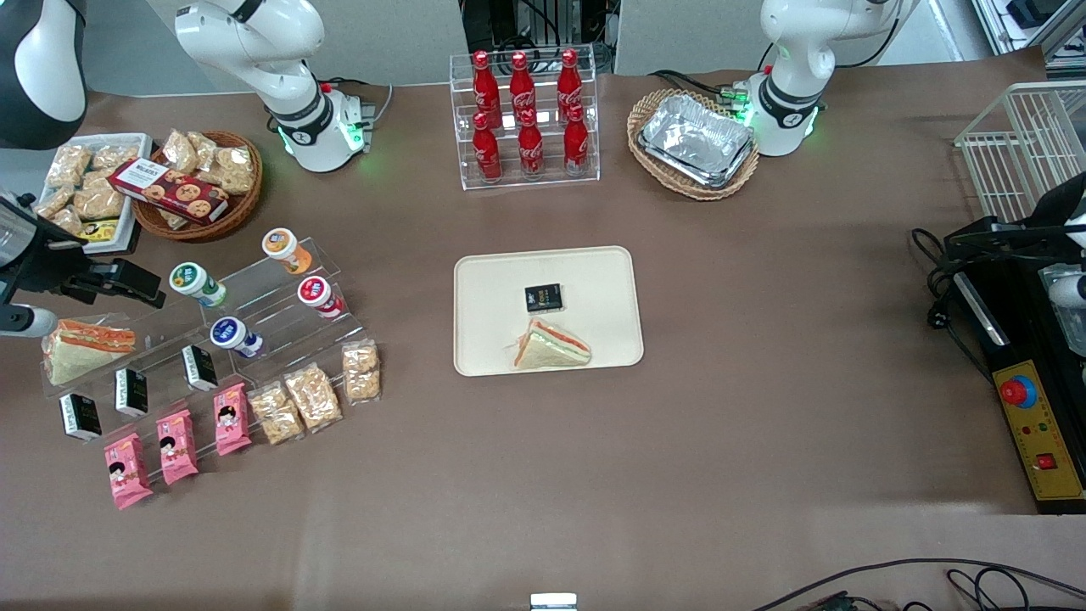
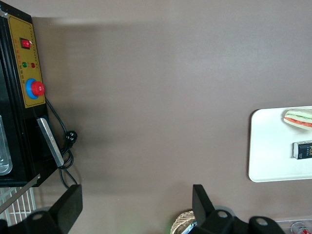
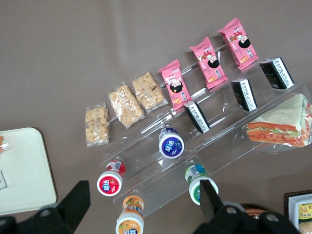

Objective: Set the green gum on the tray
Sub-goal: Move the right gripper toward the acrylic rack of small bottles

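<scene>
I had the hand (image 3: 141,202) hanging in the air over the clear stepped display rack (image 1: 280,318) at the working arm's end of the bench (image 1: 764,382), its two fingers (image 3: 73,200) spread wide apart with nothing between them. Through the wrist camera one fingertip showed just beside the green gum (image 3: 196,179), though the hand was above it and not touching.

The green gum (image 1: 195,283) lay tilted on an upper step of the rack, its green-and-white lid facing up. The orange-lidded bottle (image 1: 284,248) sat on the same step, farther from the front camera. One step down were the red-lidded bottle (image 1: 317,294) and the blue-lidded bottle (image 1: 231,334). On that same step I saw small black packets (image 1: 199,367), and lower still pink wrapped snacks (image 1: 176,445) and clear bags of crackers (image 1: 312,395); a wrapped sandwich (image 1: 85,346) was near the rack's end.

The tray (image 1: 594,288) lay flat in the middle of the bench, well apart from the rack. On it were a small black packet (image 1: 543,297) and a triangular sandwich (image 1: 550,348), the sandwich nearer the front camera.
</scene>
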